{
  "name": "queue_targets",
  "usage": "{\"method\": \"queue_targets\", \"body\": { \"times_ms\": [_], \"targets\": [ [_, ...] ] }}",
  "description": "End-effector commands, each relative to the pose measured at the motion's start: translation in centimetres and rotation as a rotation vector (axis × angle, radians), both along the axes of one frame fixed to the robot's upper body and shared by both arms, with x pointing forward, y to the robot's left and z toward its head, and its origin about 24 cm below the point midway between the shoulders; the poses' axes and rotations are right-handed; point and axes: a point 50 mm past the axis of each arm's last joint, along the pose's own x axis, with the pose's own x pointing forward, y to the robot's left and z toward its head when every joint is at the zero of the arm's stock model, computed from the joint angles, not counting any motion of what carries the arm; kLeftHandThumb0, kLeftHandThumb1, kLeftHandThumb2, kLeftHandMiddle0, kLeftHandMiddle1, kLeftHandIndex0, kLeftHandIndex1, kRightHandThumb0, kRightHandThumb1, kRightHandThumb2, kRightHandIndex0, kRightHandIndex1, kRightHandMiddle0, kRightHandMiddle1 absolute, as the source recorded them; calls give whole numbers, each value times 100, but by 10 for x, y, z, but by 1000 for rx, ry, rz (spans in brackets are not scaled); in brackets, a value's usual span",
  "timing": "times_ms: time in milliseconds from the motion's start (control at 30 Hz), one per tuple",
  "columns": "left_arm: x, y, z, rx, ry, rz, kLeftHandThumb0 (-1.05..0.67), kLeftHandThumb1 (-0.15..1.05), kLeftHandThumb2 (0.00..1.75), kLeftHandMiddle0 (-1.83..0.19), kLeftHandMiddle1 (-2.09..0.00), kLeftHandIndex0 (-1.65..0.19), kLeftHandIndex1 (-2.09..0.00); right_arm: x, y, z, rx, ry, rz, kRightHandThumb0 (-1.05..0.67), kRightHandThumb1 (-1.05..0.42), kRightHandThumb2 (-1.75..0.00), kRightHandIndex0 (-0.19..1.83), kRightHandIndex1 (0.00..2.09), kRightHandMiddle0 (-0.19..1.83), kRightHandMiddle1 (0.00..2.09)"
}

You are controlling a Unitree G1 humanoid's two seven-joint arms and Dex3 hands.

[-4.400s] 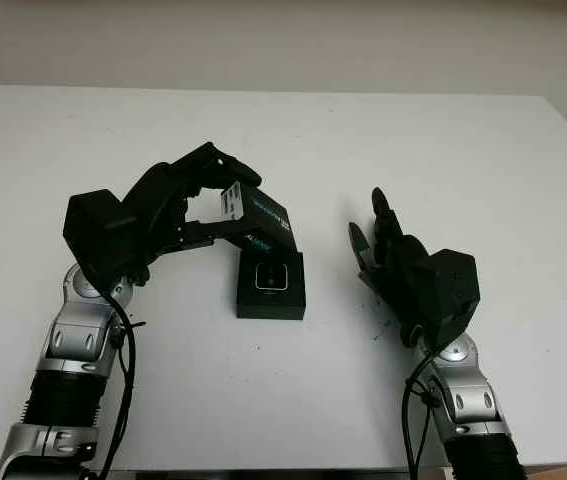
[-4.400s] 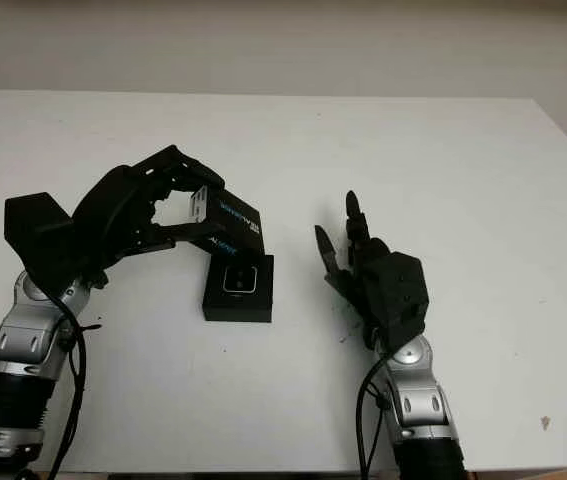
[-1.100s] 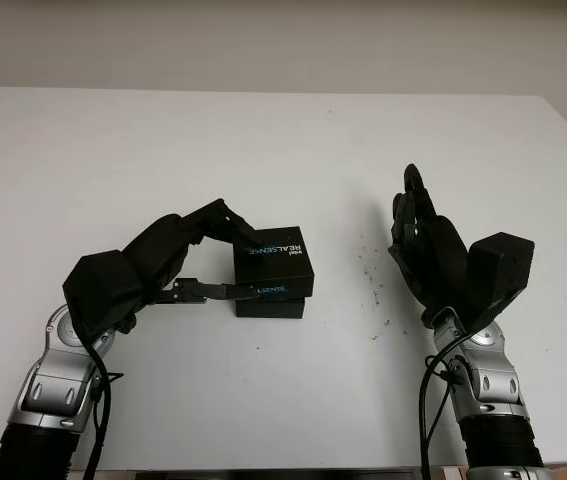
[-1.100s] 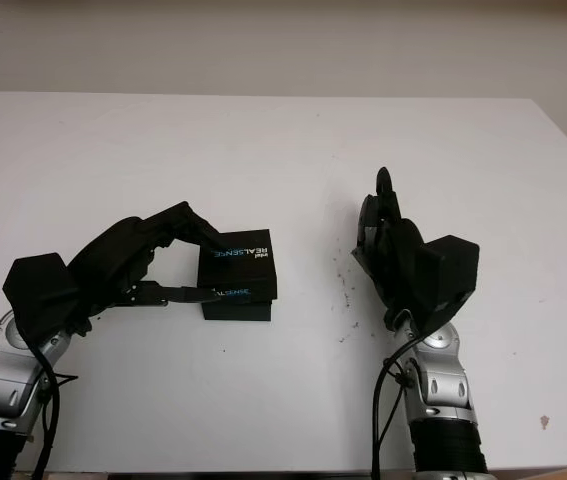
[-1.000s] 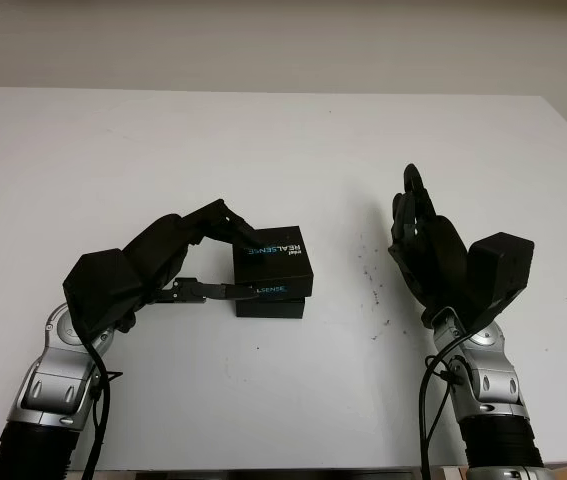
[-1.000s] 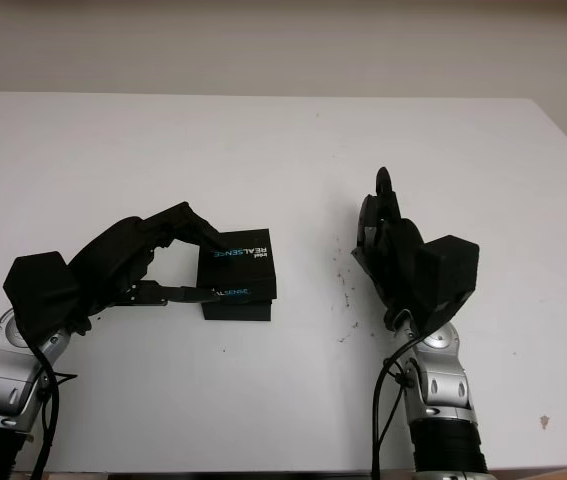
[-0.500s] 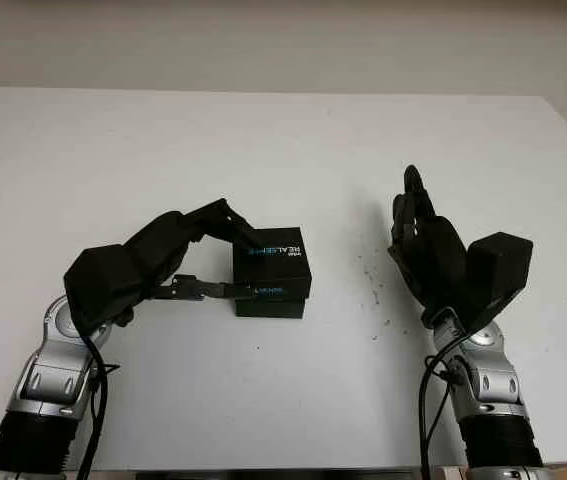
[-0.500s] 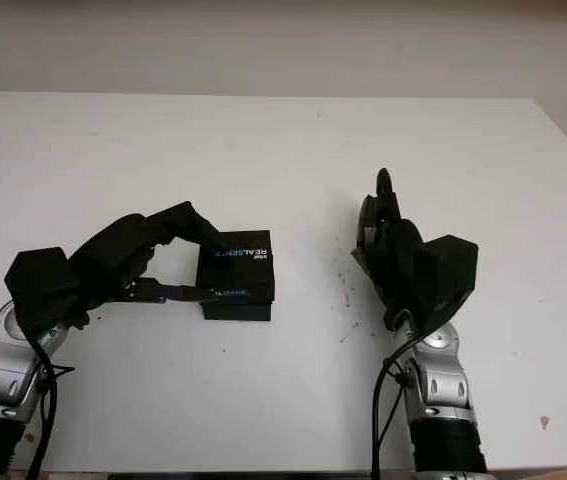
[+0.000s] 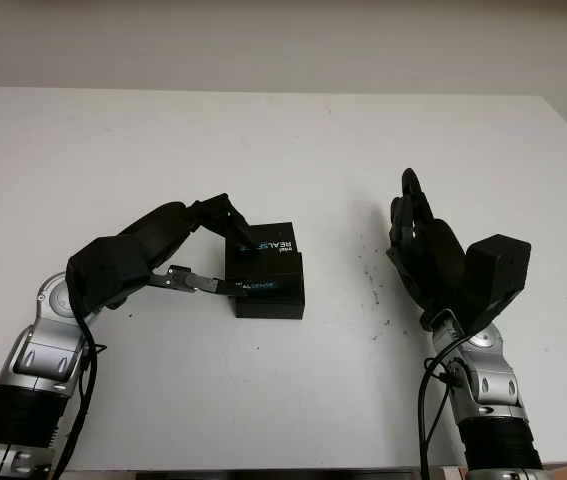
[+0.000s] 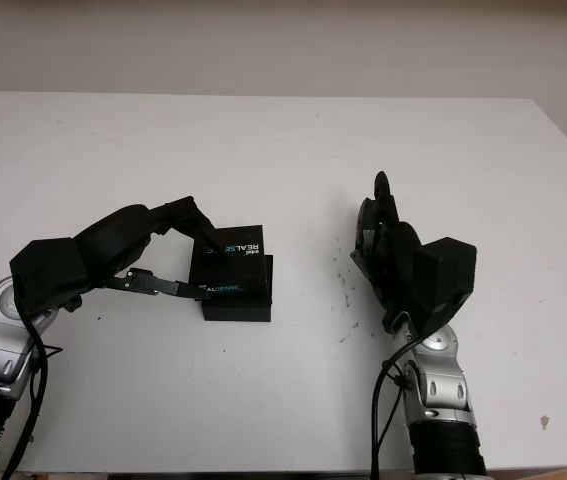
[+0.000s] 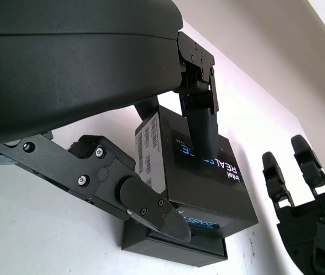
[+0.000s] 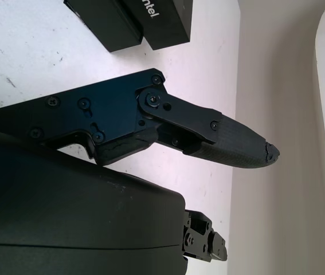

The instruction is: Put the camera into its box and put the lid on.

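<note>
White table (image 9: 283,400), matte, spanning the frame under a pale wall; faint dark specks left of the right hand.

Nearest, lower left of frame: left arm, silver and black, rising from the bottom edge toward centre. Lower right: right arm rising likewise.

Right of centre: right hand (image 9: 425,245), black, palm turned toward the box, fingers pointing away from the robot, holding nothing. Well apart from the box, with bare table between.

Centre left: box (image 9: 268,298), black, sitting on the table. Lid (image 9: 260,262), black with white and blue lettering, resting on top of the box but offset toward the left side of the frame and tilted, not seated flush; box base protruding at the lid's right and near edges. White barcode label (image 11: 152,152) visible on the lid's side face in the left wrist view.

Left hand (image 9: 218,250) clamped on the lid: one finger (image 11: 199,123) pressed across the lid's top face, thumb (image 11: 151,206) against its near lower side.

Camera not discernible; box interior covered by the lid.

Farther back: bare table surface up to its far edge, then wall (image 9: 283,40).
</note>
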Motion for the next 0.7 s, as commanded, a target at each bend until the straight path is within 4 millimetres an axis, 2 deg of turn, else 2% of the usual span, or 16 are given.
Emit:
{"method": "queue_targets", "body": {
  "times_ms": [0, 367, 667],
  "targets": [
    [1, 0, -1, 26, 0, -16, -22, 104, 5, -30, -159, -21, -145, -1, 0, 4, -7, -14, 7, -75, -105, -77, -19, 0, -19, 0],
    [1, -10, 3, 56, -37, -90, -20, 105, 6, -26, -157, -19, -147, 1, 1, 4, -7, -10, 10, -75, -105, -77, -19, 0, -19, 0],
    [-6, -17, 6, 36, -62, -155, -21, 104, 5, -28, -161, -21, -152, 1, 0, 4, -8, -8, 8, -75, -105, -77, -19, 0, -19, 0]
  ]
}}
